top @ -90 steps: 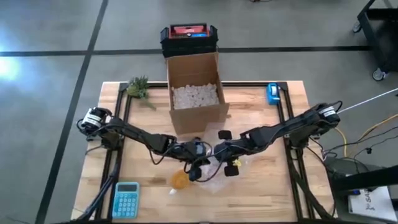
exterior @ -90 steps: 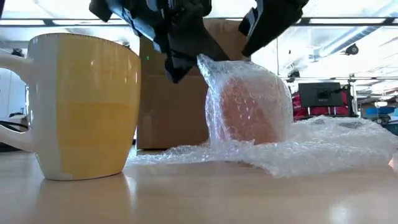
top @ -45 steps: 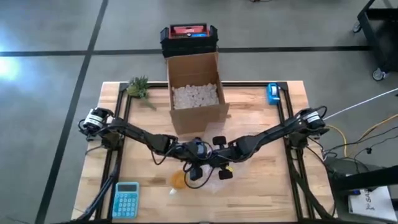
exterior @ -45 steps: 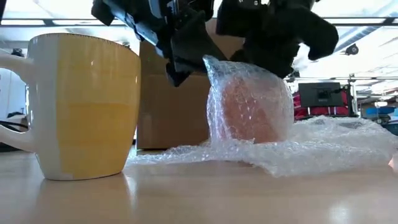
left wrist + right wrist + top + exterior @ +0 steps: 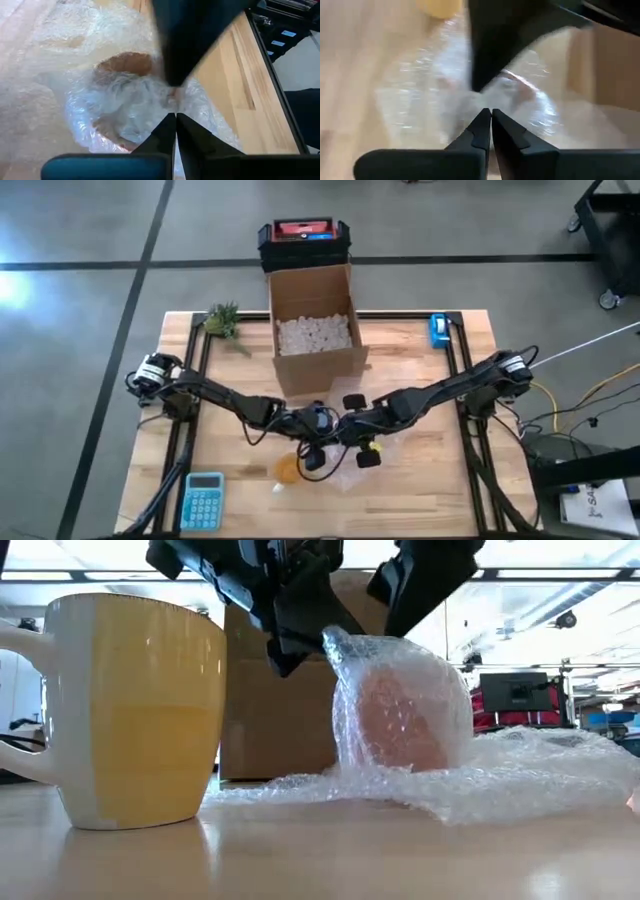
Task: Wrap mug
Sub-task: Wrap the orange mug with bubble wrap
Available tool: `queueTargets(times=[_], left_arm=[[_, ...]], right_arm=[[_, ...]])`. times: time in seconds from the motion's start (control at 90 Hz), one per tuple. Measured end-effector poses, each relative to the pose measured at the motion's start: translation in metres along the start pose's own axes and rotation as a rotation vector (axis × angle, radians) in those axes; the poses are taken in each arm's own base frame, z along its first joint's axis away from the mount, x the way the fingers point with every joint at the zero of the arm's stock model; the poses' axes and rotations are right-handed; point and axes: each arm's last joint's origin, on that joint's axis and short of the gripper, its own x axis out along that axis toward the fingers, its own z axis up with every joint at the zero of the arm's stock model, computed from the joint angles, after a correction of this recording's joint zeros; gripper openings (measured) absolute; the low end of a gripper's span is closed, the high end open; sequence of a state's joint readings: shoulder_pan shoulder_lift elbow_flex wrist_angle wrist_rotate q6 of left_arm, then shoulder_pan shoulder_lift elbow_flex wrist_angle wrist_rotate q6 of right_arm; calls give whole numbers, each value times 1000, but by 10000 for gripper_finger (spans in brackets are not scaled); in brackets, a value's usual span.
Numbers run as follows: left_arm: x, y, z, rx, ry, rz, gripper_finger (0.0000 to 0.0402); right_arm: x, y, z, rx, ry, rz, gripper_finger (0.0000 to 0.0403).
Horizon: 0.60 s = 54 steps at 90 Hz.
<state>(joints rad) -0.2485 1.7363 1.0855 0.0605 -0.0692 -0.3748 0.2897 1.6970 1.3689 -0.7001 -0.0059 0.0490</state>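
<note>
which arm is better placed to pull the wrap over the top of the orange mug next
Probably the left. Its claw already pinches a gathered corner of the bubble wrap at the orange mug's top edge. The right claw is shut on nothing and hangs above the mug, clear of the wrap.

Orange mug [image 5: 405, 720] veiled by bubble wrap [image 5: 480, 775]; yellow mug [image 5: 125, 710] handle cut off at edge.

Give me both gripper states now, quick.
Left gripper: shut on the bubble wrap at the orange mug's top.
Right gripper: shut, empty, just above the wrapped mug.
</note>
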Motion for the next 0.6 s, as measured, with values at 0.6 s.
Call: queueTargets(times=[0.6], left_arm=[[-15,-2,9,3,84,33,0]], right_arm=[[67,-12,-16,25,96,-49,2]])
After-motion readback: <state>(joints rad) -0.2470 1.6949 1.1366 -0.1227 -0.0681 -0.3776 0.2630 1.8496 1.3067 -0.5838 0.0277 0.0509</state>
